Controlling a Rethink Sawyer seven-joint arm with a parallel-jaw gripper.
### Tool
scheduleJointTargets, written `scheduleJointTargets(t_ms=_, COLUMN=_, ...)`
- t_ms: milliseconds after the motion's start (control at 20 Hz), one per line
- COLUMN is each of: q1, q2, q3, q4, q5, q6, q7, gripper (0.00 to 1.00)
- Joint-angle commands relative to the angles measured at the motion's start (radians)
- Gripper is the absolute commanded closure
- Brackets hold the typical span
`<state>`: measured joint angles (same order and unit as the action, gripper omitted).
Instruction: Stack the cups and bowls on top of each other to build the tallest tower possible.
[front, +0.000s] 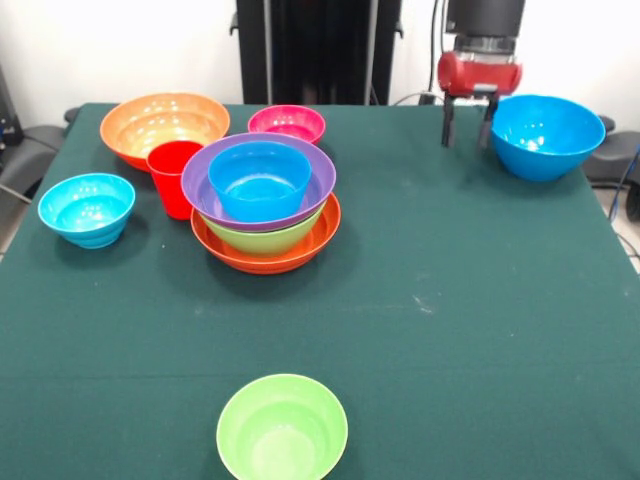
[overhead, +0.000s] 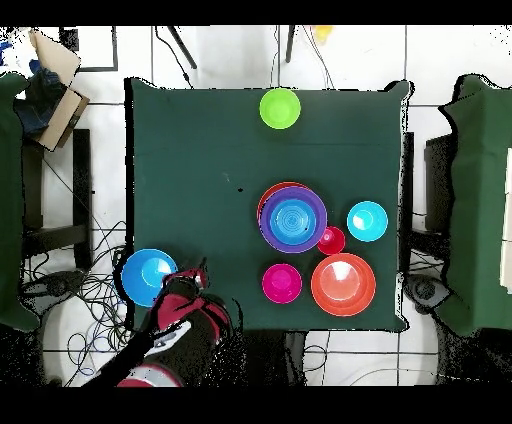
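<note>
Nearest in the front view, a lone green bowl is sitting mouth up close to the table's near edge, glossy and plain, well apart from everything else.

Farther back, left of centre, the tower is standing four bowls high. A wide orange bowl is serving as its base, a green one is nesting in it, a wide purple bowl is resting on that, and a blue bowl is sitting inside the purple one, its rim rising above the purple rim. All four are lying level.

Just left of the tower, the red cup is standing upright, straight-sided and taller than wide, very close to the purple rim. Farther left, a light blue bowl is sitting alone near the table's left edge.

Behind the cup, a second wide orange bowl is sitting at the far left, and the small magenta bowl is sitting to its right, behind the tower.

At the far right, a deep blue bowl is sitting by the table's corner. I am hovering my gripper just left of it, my two dark fingers pointing down and spread apart, grasping nothing.

Counting: one cup and nine bowls, namely two orange, one purple, two green, three blue and one magenta. Four are stacked and five are standing loose.
</note>
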<state>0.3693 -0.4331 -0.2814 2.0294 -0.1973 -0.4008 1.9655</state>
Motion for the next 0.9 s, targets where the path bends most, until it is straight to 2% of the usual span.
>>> scheduleJointTargets(t_ms=50, q1=-0.012, q2=0.162, q3=0.038, q4=-0.147, q5=0.064, q6=-0.060, q7=0.114, gripper=0.00)
scheduleJointTargets(t_ms=350, q1=0.005, q2=0.179, q3=0.032, q4=-0.162, q5=0.086, q6=-0.055, q7=0.111, gripper=0.00)
scheduleJointTargets(t_ms=550, q1=0.006, q2=0.145, q3=0.028, q4=-0.136, q5=0.077, q6=-0.044, q7=0.118, gripper=0.00)
scheduleJointTargets(t_ms=650, q1=0.003, q2=0.069, q3=0.026, q4=-0.087, q5=0.055, q6=-0.004, q7=0.122, gripper=0.00)
scheduleJointTargets(t_ms=750, q1=-0.015, q2=-0.057, q3=0.040, q4=-0.021, q5=0.015, q6=0.079, q7=0.120, gripper=0.00)
scheduleJointTargets(t_ms=800, q1=-0.037, q2=-0.144, q3=0.060, q4=0.019, q5=-0.010, q6=0.146, q7=0.114, gripper=0.00)
scheduleJointTargets(t_ms=900, q1=-0.067, q2=-0.243, q3=0.088, q4=0.064, q5=-0.030, q6=0.228, q7=0.103, gripper=0.00)
